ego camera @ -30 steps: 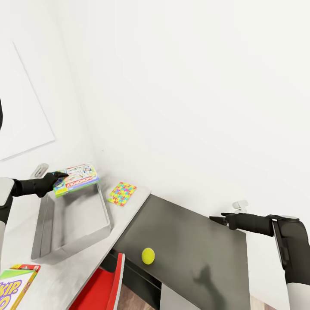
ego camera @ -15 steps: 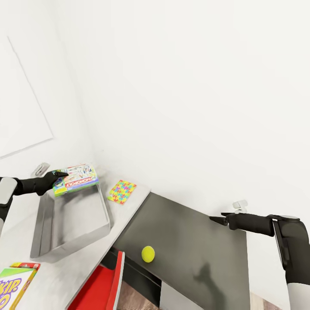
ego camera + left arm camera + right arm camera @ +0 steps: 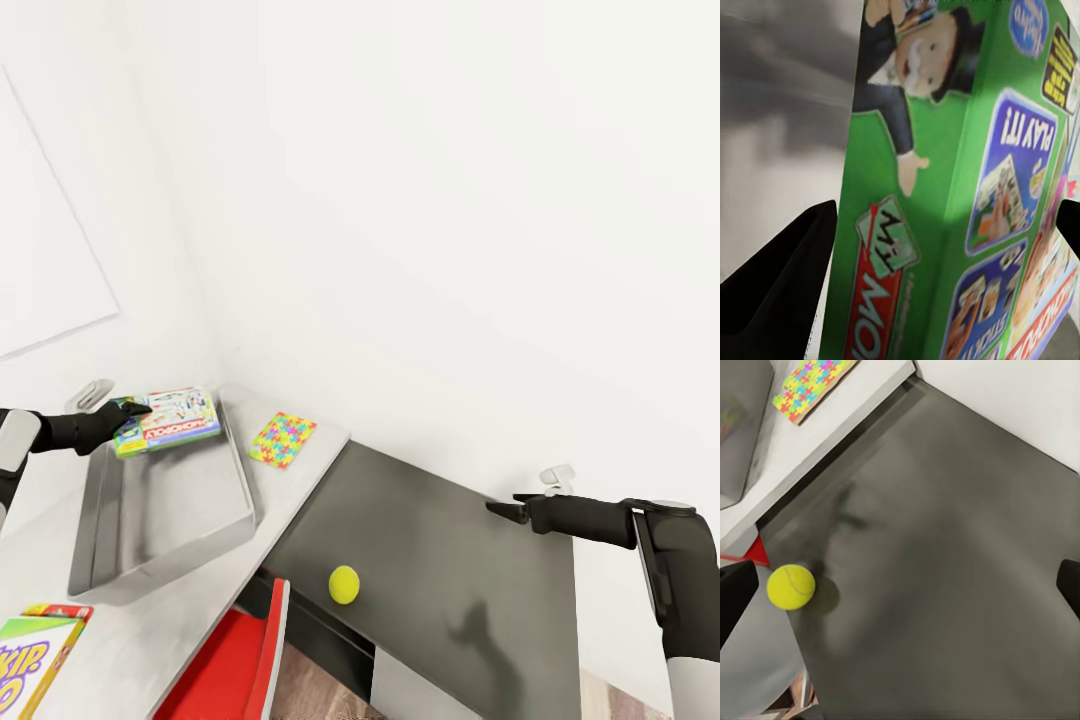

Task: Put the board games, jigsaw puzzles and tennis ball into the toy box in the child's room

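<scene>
My left gripper (image 3: 130,412) is shut on the green-edged board game (image 3: 172,420), holding it over the far end of the light-grey toy box (image 3: 150,520). Up close, the black fingers (image 3: 784,289) clamp the printed box (image 3: 945,172) from both sides. A jigsaw puzzle (image 3: 283,440) lies flat on the table (image 3: 160,620) just beyond the toy box. The tennis ball (image 3: 344,584) shows against the table's dark grey panel (image 3: 450,560). My right gripper (image 3: 505,508) hangs open over that panel, well away from the ball (image 3: 791,586). The green Skip-Bo board game (image 3: 30,665) lies at the table's near end.
A red chair (image 3: 230,670) stands under the table's near edge, below the ball. White walls close in behind the table. Wood-plank floor (image 3: 320,690) shows beside the chair.
The whole picture has drifted a little, so the camera moved. My left gripper still holds the game box over the toy box, now lying a bit flatter. The right arm has not moved.
</scene>
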Robot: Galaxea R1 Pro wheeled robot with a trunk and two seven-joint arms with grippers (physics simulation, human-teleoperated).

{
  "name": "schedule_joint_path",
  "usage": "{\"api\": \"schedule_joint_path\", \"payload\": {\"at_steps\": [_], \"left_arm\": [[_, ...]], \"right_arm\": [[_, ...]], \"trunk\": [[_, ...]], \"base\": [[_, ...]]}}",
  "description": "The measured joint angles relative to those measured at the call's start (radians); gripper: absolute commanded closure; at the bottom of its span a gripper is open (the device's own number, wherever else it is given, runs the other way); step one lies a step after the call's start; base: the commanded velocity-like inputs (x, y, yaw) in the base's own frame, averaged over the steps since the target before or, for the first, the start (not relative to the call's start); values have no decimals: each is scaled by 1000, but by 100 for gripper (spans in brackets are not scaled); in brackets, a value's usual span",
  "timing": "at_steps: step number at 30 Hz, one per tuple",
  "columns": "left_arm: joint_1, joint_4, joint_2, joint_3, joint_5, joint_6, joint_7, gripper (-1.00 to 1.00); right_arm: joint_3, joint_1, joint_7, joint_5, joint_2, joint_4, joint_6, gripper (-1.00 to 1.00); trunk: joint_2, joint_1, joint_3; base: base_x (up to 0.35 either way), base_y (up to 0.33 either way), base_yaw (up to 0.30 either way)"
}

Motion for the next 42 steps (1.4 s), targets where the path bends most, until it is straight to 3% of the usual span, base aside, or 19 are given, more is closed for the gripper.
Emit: {"api": "schedule_joint_path", "payload": {"at_steps": [12, 31, 42], "left_arm": [[-53, 67, 11, -6, -14, -6, -5, 100], [-74, 94, 21, -10, -22, -39, -9, 100], [-126, 165, 21, -10, -90, -94, -10, 100]], "right_arm": [[-2, 0, -1, 1, -1, 0, -2, -100], [0, 0, 4, 6, 1, 0, -1, -100], [0, 1, 12, 9, 2, 0, -1, -100]], "trunk": [[0, 0, -20], [0, 0, -50], [0, 0, -68]], "base": [[0, 0, 0], [0, 0, 0], [0, 0, 0]]}}
